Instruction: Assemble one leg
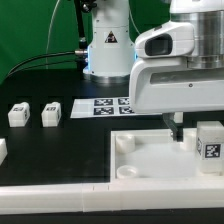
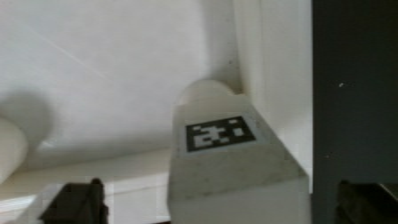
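Note:
One leg (image 1: 210, 148), a white post with a black-and-white tag, stands upright at the near right part of the large white panel (image 1: 150, 160). My gripper (image 1: 195, 130) hangs over it, and only one dark finger (image 1: 178, 126) shows beside the leg. In the wrist view the tagged leg (image 2: 217, 140) rises between the two dark fingertips (image 2: 80, 200), with a gap on each side. The gripper (image 2: 222, 205) is open and straddles the leg without pressing on it. Two more legs (image 1: 18, 114) (image 1: 51, 112) lie on the black table at the exterior view's left.
The marker board (image 1: 105, 105) lies behind the panel, in front of the robot's base (image 1: 108, 50). A white piece (image 1: 3, 150) shows at the exterior view's left edge. A long white rail (image 1: 60, 200) runs along the front.

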Robot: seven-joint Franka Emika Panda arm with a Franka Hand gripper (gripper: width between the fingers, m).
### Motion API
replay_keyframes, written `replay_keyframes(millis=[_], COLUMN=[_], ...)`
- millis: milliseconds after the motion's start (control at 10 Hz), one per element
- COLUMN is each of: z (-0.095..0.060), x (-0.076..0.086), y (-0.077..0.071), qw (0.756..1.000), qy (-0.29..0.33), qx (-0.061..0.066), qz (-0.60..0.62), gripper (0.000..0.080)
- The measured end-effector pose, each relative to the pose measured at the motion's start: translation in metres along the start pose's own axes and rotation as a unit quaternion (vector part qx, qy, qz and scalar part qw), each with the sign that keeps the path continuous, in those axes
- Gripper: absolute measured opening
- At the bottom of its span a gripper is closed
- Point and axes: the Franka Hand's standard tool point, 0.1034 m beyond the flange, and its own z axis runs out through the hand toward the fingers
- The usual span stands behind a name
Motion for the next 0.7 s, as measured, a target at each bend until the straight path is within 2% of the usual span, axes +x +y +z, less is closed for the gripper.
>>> replay_keyframes(millis=[200, 300, 400, 700], z=[0.0000, 0.0000, 0.0000, 0.0001], x=[0.0000, 0.0000, 0.0000, -0.0001], y=[0.0000, 0.0000, 0.0000, 0.0000], qw=[1.000, 1.000, 1.000, 1.000], qy=[0.000, 0.000, 0.000, 0.000], qx=[0.000, 0.000, 0.000, 0.000], qz=[0.000, 0.000, 0.000, 0.018], gripper=[0.0383, 0.0383, 0.0290, 0.0290])
